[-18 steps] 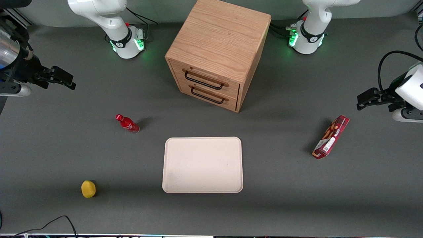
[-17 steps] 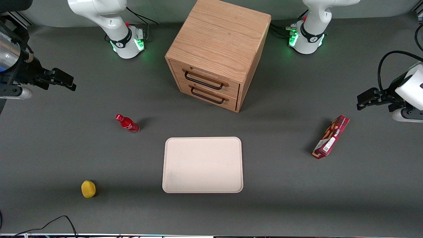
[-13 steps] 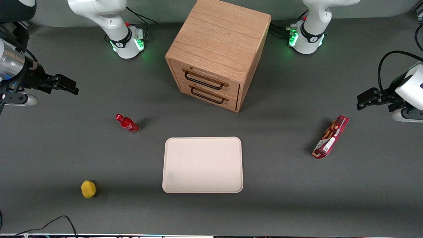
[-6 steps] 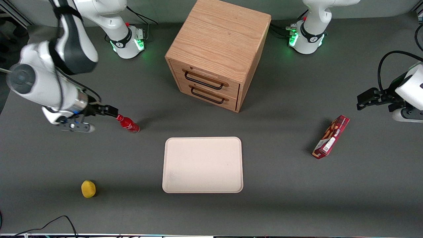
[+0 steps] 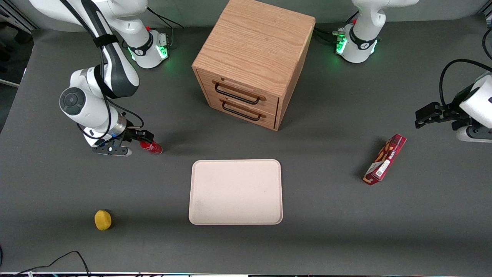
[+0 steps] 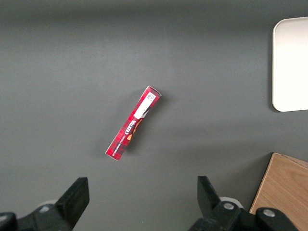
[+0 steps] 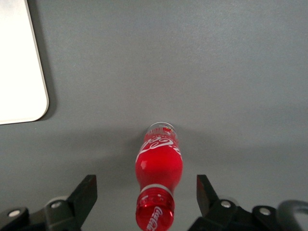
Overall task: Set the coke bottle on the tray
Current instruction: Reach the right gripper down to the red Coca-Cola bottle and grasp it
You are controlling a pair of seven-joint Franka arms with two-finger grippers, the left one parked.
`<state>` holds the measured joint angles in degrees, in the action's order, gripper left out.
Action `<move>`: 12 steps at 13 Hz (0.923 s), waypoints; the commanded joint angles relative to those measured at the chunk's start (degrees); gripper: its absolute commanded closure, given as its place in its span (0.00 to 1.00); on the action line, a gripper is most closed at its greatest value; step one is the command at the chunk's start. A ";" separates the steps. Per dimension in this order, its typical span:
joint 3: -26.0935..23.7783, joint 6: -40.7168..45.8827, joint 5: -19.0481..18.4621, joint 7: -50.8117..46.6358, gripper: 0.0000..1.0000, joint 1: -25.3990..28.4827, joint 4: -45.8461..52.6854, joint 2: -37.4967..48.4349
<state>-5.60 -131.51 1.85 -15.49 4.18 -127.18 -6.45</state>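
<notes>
The coke bottle (image 5: 152,147) is small, glossy red, with a red cap and white lettering; it stands upright on the grey table, toward the working arm's end. The cream-pink tray (image 5: 235,191) lies flat mid-table, nearer the front camera than the bottle. My right gripper (image 5: 143,135) hovers directly over the bottle's cap. In the right wrist view the bottle (image 7: 159,166) sits between the two fingers (image 7: 86,192), which stand wide apart and do not touch it; the gripper (image 7: 144,192) is open. A corner of the tray (image 7: 21,72) shows there too.
A wooden two-drawer cabinet (image 5: 251,61) stands farther from the front camera than the tray. A yellow lemon (image 5: 102,219) lies near the table's front edge. A red snack box (image 5: 384,159) lies toward the parked arm's end; it also shows in the left wrist view (image 6: 133,123).
My right arm has swung in from the table's edge and come down over the bottle's cap. The bottle, tray and other things have not moved.
</notes>
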 commanded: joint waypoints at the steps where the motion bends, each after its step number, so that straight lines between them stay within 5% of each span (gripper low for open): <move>1: -1.17 -0.77 0.00 -1.30 1.00 0.22 -1.32 1.71; 7: -1.17 1.85 -1.58 -0.60 1.00 0.13 0.08 2.32; 12: -1.17 23.28 -1.67 0.11 1.00 0.04 21.14 1.80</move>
<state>-6.67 -116.37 1.07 -15.47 4.18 -115.71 -4.54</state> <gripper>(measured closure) 0.678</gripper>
